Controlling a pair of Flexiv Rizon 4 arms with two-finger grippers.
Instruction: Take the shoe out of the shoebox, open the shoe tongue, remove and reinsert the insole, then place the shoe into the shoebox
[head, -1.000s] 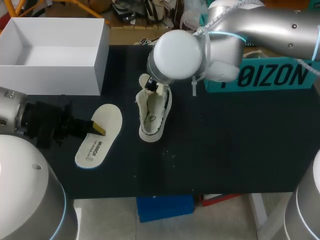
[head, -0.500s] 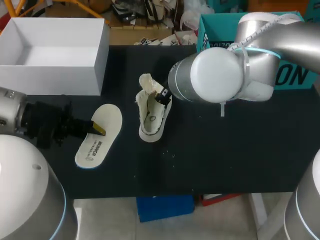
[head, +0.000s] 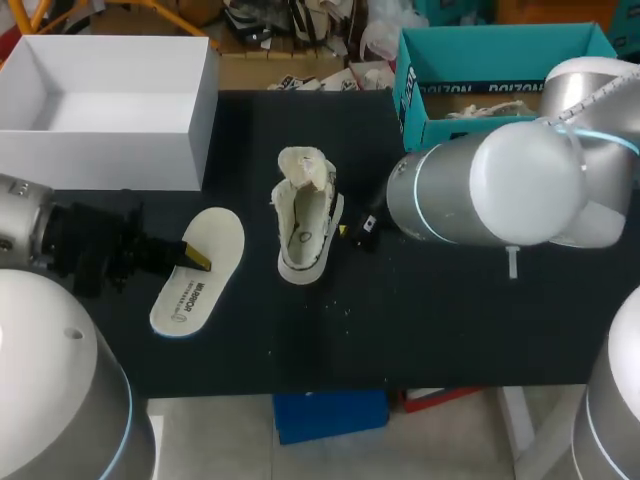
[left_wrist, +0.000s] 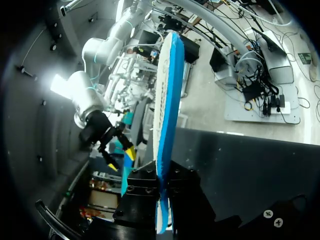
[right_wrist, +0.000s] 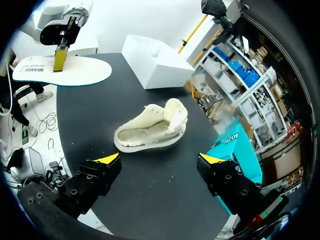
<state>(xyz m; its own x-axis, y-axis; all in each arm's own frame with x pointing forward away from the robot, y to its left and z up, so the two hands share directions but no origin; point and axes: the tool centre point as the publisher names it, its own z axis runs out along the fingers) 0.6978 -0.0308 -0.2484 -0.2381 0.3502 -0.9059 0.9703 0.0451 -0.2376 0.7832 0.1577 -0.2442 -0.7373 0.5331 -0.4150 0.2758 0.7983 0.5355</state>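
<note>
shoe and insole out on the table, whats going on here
The left gripper is shut on the edge of the insole, which is out of the shoe. The shoe lies on the black table with its tongue pulled open. The right gripper is open beside the shoe, touching nothing.

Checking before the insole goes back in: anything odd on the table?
Nothing looks damaged. Small white specks lie scattered on the table near the shoe, maybe lining fluff. The insole is out, clamped in the left gripper.
</note>
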